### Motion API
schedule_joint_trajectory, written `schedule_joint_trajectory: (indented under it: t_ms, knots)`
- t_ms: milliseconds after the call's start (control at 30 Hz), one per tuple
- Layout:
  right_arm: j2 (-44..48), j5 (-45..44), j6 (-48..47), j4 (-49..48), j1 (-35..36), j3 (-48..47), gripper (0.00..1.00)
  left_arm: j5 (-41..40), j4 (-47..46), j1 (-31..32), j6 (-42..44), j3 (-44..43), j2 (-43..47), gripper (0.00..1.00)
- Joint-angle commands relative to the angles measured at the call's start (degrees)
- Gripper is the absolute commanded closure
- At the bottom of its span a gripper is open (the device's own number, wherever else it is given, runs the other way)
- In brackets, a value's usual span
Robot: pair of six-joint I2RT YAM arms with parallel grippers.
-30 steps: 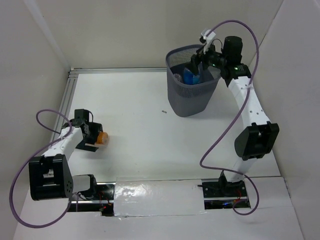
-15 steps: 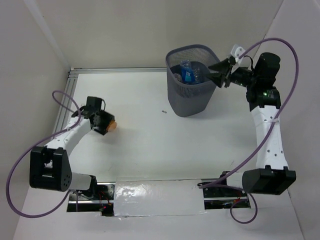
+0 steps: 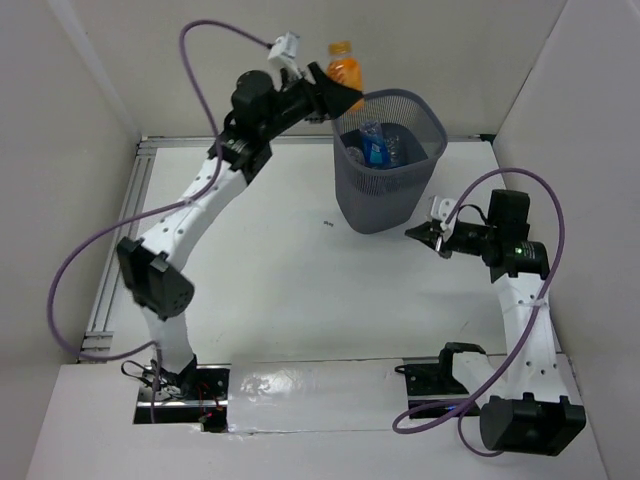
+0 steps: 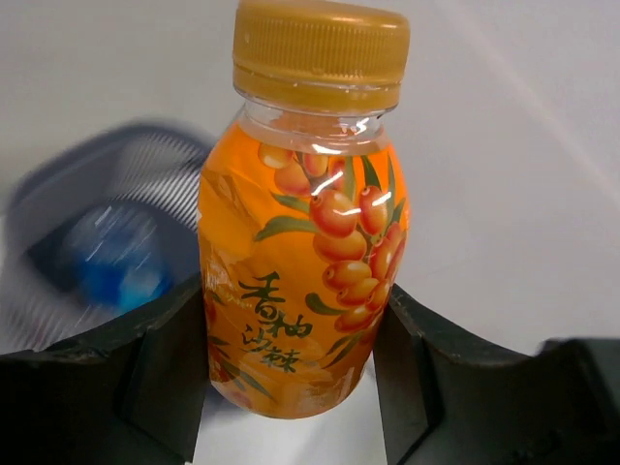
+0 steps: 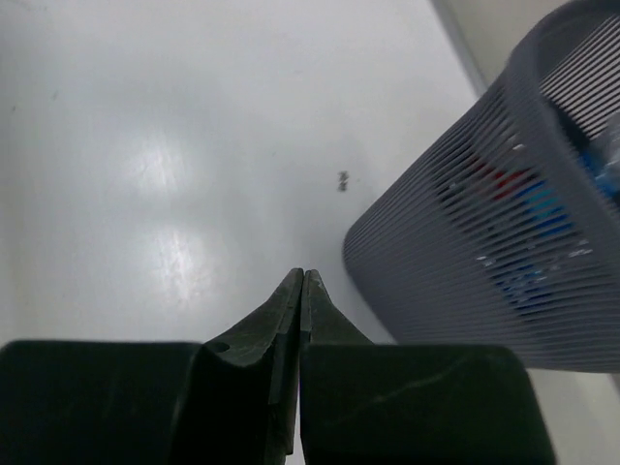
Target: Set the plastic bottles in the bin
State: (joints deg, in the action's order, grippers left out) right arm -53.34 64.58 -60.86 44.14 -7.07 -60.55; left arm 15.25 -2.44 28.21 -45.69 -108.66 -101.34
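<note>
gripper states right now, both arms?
Left gripper: closed on the orange bottle.
Right gripper: closed, holding nothing.

The orange bottle's (image 4: 300, 262) glossy plastic is glinting between the left gripper's (image 4: 291, 325) matt black fingers (image 4: 136, 378), its ribbed cap (image 4: 320, 44) looking duller.

held bottle (image 3: 344, 66): by bin (image 3: 385, 200) far-left rim | other bottles (image 3: 378, 148): inside bin
</note>
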Motion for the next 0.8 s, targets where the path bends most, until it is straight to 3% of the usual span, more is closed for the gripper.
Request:
schedule_joint_trajectory:
  t_ms: [0,67,133,167,200,233,300,333,367,433,467,633,767]
  knots:
    - [0.3,-2.4,-9.9,11.3,-0.4,3.8,0.96,7.2,-5.5,1.8,5.4,-14.7,-10.8,1.0]
    - [1.0,-3.1,-10.7,11.8,-0.4,5.2,0.95,5.7,-5.5,3.9,6.0,-23.6,-18.3,0.97]
    - [2.4,-3.7,-8.8,11.2,-0.4,6.9,0.85,1.8,-2.2,5.0,7.2,-28.4,-24.0,0.85]
    - [3.5,-3.7,-7.9,10.6,-0.4,7.7,0.76,1.0,-1.7,5.5,7.7,-29.8,-25.0,0.82]
    - [4.0,-4.3,-6.8,9.0,-0.4,7.7,0.52,-0.5,-0.7,6.3,7.7,-29.9,-25.7,0.77]
    - [4.6,-4.8,-5.2,8.5,-0.9,8.4,0.4,-2.1,-0.7,6.3,9.0,-29.3,-25.7,0.68]
    - [5.5,-4.8,-5.2,7.8,-1.4,9.1,0.26,-4.4,0.1,7.6,9.6,-27.8,-25.7,0.51]
    - [6.2,-5.4,-3.4,7.3,-1.5,9.1,0.21,-5.7,0.2,7.6,10.4,-27.8,-25.7,0.35]
    - [6.9,-5.4,-2.7,6.6,-1.5,9.9,0.16,-5.8,0.7,7.6,11.0,-27.8,-25.7,0.0]
    - [7.5,-5.4,0.1,4.3,-2.1,11.3,0.02,-5.8,0.7,7.6,11.0,-29.2,-25.7,0.0]
    - [7.6,-6.0,1.7,3.0,-2.7,12.5,0.0,-5.8,0.7,7.6,11.5,-30.8,-25.7,0.0]
    - [6.7,-10.5,14.8,-6.7,-3.2,14.3,0.0,-3.9,-0.8,7.6,12.0,-30.9,-21.1,0.0]
    - [2.4,-13.8,24.2,-8.2,-3.2,12.8,0.0,-4.7,-1.4,7.6,17.3,-20.6,-9.1,0.0]
